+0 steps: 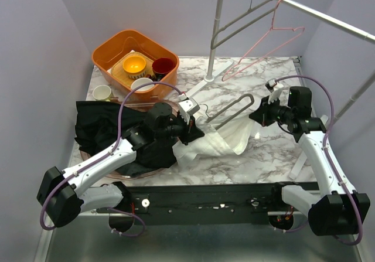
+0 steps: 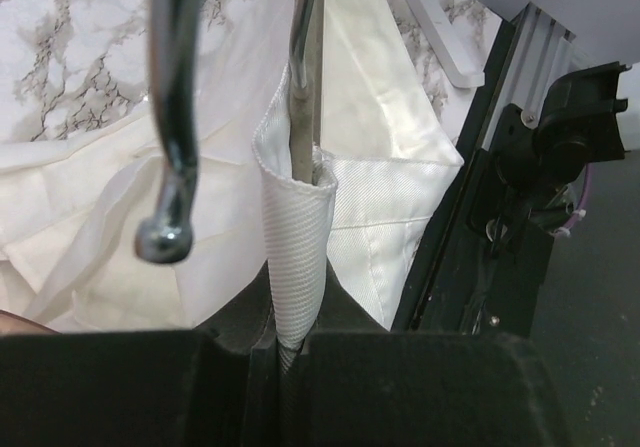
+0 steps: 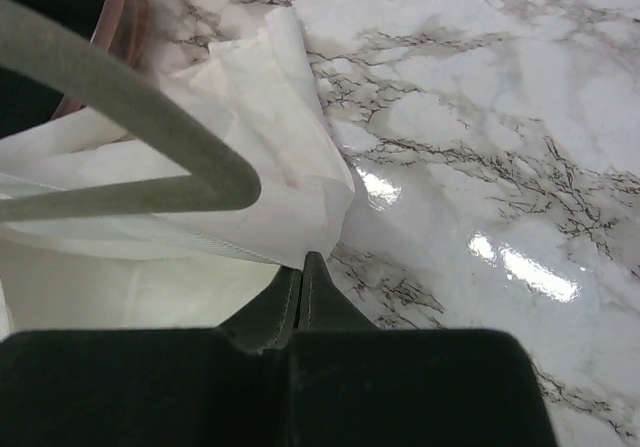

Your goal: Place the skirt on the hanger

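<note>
The white skirt (image 1: 225, 142) is held up above the marble table between my grippers. A grey hanger (image 1: 231, 105) lies over it. My left gripper (image 1: 192, 132) is shut on a fold of the skirt's waistband (image 2: 298, 257). In the left wrist view a grey hanger arm (image 2: 303, 117) goes down into that fold, and the metal hook (image 2: 170, 117) hangs to its left. My right gripper (image 1: 256, 115) is shut, its tips (image 3: 303, 267) pinched at the skirt's right edge (image 3: 250, 117), just under the hanger's rounded end (image 3: 120, 97).
An orange basket (image 1: 102, 54) with bowls and cups stands at the back left, with a white cup (image 1: 102, 92) beside it. A black garment (image 1: 99, 127) lies under my left arm. A rack pole (image 1: 215, 33) and rail (image 1: 316, 13) carry a pink hanger (image 1: 263, 42).
</note>
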You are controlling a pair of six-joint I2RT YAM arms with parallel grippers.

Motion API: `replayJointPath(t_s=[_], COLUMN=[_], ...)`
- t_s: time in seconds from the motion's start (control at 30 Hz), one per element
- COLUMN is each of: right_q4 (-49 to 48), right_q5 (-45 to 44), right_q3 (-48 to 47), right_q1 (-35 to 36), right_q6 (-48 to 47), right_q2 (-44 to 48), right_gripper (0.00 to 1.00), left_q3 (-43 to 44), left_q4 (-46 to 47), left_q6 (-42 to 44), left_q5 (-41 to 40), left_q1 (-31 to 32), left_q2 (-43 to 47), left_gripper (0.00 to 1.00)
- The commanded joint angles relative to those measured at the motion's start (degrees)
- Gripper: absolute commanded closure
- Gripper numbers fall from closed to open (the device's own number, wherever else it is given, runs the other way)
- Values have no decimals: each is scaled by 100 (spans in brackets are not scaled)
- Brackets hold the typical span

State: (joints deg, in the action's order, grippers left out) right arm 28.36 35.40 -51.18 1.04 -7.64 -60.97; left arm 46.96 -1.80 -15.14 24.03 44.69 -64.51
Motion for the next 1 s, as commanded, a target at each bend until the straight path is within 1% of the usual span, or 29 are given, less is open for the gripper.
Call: replayJointPath(t_s=[0.0,0.27,0.37,0.53,0.63,0.77,0.83,0.9,0.93,0.97], right_q4=[-498,-674,-692,-612,-621,-718,-692,-665,-630,-621], right_q5=[-973,-1430,-1396,-1123,-1297,-1632,-1589,-1484,-1292,-1142], right_q3=[-252,-454,-498,-507,-612,-1007,-1166,-1280,-1289,-1255], right_q1=[-217,-288,-288,-297,-306,-437,-534,-552,-552,-552], right_q6=[333,193,166,307,298,280,298,385,438,482], right_q2=[94,384,349,147,50,147,208,226,217,174], right_gripper=[99,99,99,96,96,96,93,86,85,84], left_q3=[384,1007,1078,1245,1351,1544,1536,1509,1483,1387], left_q4=[-829,-1753,-1780,-1876,-1868,-2017,-1825,-1448,-1237,-1000], left_q6=[660,1250,1259,1241,1119,995,768,539,181,4], left_q5=[93,23,5,40,58,-65,-100,-109,-109,-101], left_q1=[-21,-21,-21,-13,-13,-13,-13,-13,-4,-13], left_q2=[26,-527,-571,-615,-615,-607,-545,-466,-449,-448], left_gripper=[100,100,100,100,100,100,100,100,100,100])
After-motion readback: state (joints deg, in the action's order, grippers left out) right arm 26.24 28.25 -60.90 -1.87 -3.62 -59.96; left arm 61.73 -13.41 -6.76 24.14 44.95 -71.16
